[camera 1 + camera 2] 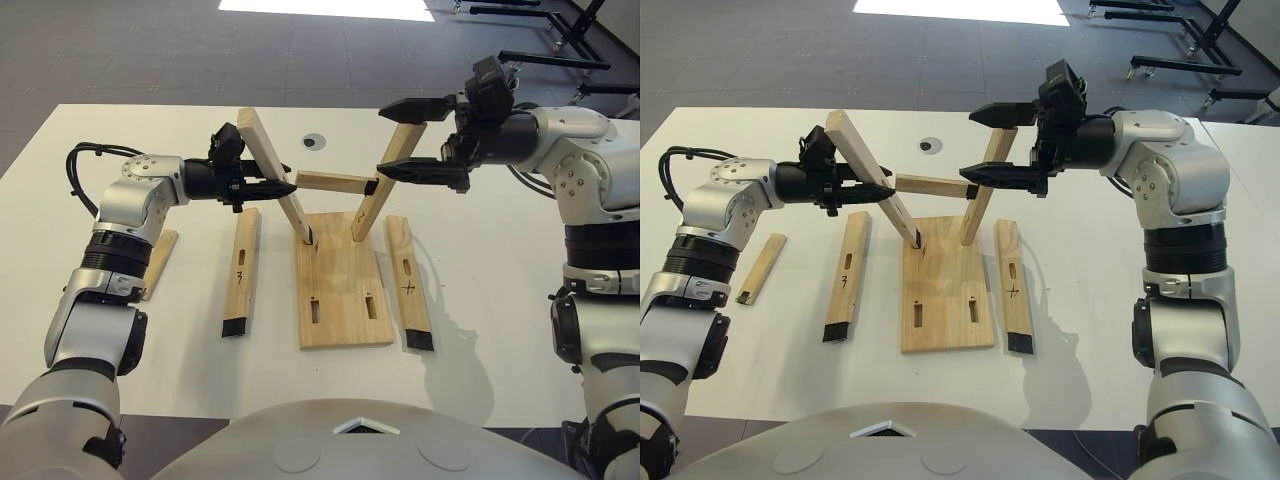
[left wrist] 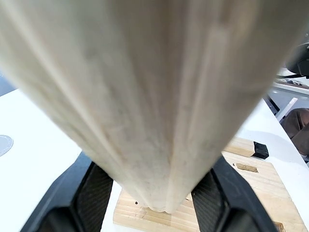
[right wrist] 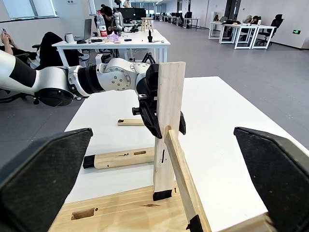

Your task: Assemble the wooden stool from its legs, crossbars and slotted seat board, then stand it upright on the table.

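Stool (image 1: 330, 182) half-built — left leg (image 1: 270, 160) in seat board (image 1: 340, 305), pinched by left pincer (image 1: 288, 187), right pincer (image 1: 381, 140) spread

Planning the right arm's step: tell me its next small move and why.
Probably lower the right gripper to the right leg. Its jaws stand open above that leg, which leans in its slot in the board, joined by the crossbar to the left leg that the left gripper grips. Gripping both would steady the frame.
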Tool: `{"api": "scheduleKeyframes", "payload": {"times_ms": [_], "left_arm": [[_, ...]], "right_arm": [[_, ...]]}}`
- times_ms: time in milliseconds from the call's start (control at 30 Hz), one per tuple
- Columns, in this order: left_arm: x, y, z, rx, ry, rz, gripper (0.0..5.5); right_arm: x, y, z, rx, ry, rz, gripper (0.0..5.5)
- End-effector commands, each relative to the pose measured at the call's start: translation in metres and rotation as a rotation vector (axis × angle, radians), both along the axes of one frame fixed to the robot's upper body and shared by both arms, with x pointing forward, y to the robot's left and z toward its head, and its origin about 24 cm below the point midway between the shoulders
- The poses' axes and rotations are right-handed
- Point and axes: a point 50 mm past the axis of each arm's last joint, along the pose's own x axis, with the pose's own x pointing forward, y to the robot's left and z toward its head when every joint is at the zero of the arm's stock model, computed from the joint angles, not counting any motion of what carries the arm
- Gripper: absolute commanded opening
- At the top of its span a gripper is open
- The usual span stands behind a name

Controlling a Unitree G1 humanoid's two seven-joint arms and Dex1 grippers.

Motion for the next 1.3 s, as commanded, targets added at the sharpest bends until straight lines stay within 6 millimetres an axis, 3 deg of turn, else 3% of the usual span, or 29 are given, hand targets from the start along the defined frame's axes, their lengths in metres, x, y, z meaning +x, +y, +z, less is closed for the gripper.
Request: {"api": "scheduleKeyframes", "payload": {"times_ms": [33,100,200,300,700,1033,1300], "left_arm": [[-0.023,0.014,-0.062,0.288,0.213,0.011,2.13],[-0.023,0.014,-0.061,0.296,0.21,0.013,2.13],[-0.023,0.015,-0.062,0.301,0.212,0.015,2.13],[-0.023,0.016,-0.062,0.3,0.213,0.017,2.13],[-0.019,0.012,-0.06,0.3,0.209,0.018,2.13],[-0.014,0.008,-0.06,0.289,0.19,0.034,2.13],[-0.01,-0.002,-0.062,0.327,0.19,-0.006,2.13]], "right_arm": [[-0.002,0.0,-0.007,-0.004,0.048,-0.015,5.39],[-0.001,0.0,0.0,0.026,0.035,-0.025,5.39],[0.005,-0.012,0.026,0.154,0.047,-0.047,5.39],[0.008,-0.022,0.033,0.163,0.034,-0.079,5.39],[0.009,-0.02,-0.019,-0.08,0.102,-0.059,5.39],[-0.003,-0.015,-0.033,-0.101,0.166,-0.002,5.39],[0.0,-0.012,-0.034,-0.101,0.151,-0.033,5.39]]}}
